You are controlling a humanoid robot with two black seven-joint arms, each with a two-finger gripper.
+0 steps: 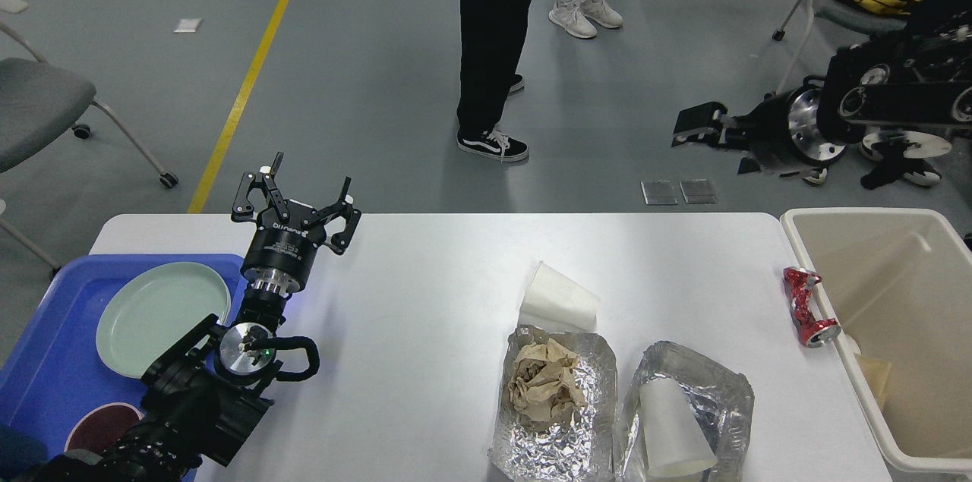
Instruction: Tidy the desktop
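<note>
Our left gripper (pixel 295 197) gapes empty left of the crushed can (pixel 809 307); the right gripper (pixel 702 134) is unreadable; that can, cups and foil trays litter the desktop (pixel 425 300): mostly undone

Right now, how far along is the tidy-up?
Partly done. The green plate sits in the blue tray, and some paper lies in the beige bin. Nothing is in hand: the left gripper is open and empty; the right gripper is raised beyond the desktop. Left: two paper cups, two foil trays, crushed can.
</note>
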